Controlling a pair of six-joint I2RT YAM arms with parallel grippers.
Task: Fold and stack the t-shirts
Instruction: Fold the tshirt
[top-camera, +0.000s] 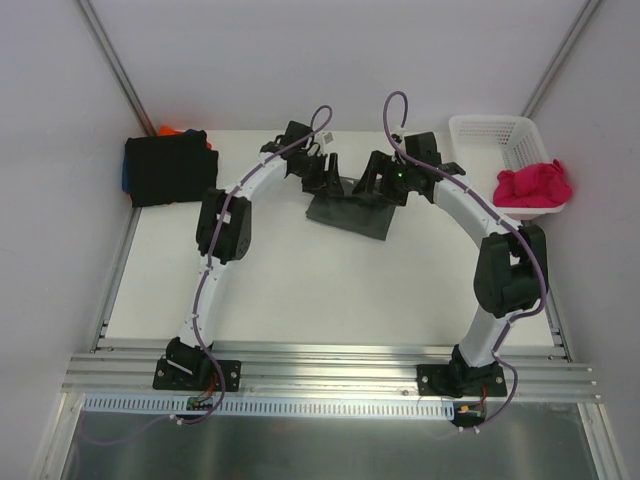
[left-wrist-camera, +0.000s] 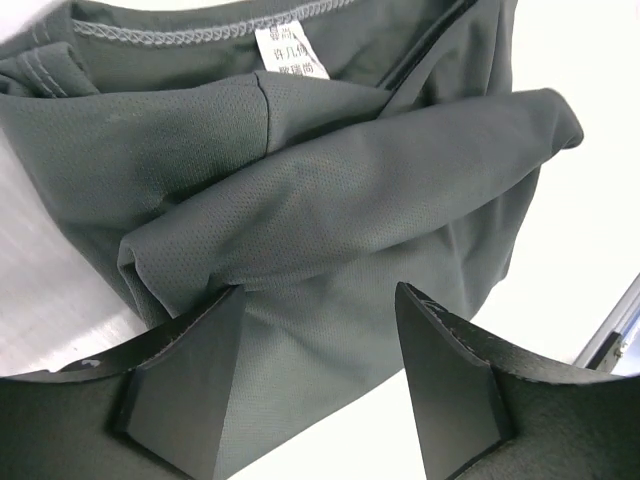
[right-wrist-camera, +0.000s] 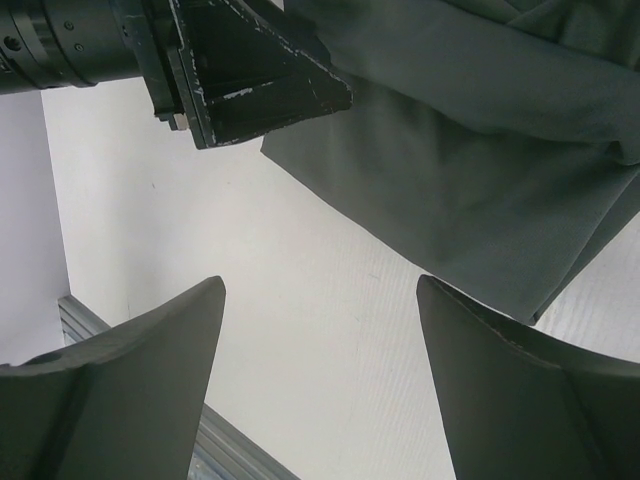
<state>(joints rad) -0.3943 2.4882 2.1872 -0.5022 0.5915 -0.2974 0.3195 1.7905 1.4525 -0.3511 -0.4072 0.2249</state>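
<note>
My left gripper (left-wrist-camera: 320, 290) hangs with its two dark wedge fingers spread wide and empty, just above the grey shirt (left-wrist-camera: 350, 200). My right gripper (right-wrist-camera: 320, 285) is equally wide and empty, over the bare white table (right-wrist-camera: 300, 300) beside the shirt's straight hem.

The shirt lies mid-table toward the far side, partly folded. One flap is bunched across the body, and a white label (left-wrist-camera: 290, 50) shows inside the stitched collar. The cloth is thin, matte, finely dimpled mesh, limp and quick to crease.

To fold it well, I judge each gripper should pinch a layered edge, keep the cloth taut between them, and lay it over flat.

At the far left sits the stack (top-camera: 165, 170), black on top with orange and blue peeking out behind. At the far right, a pink shirt (top-camera: 533, 185) droops over the white lattice basket (top-camera: 490, 128).
</note>
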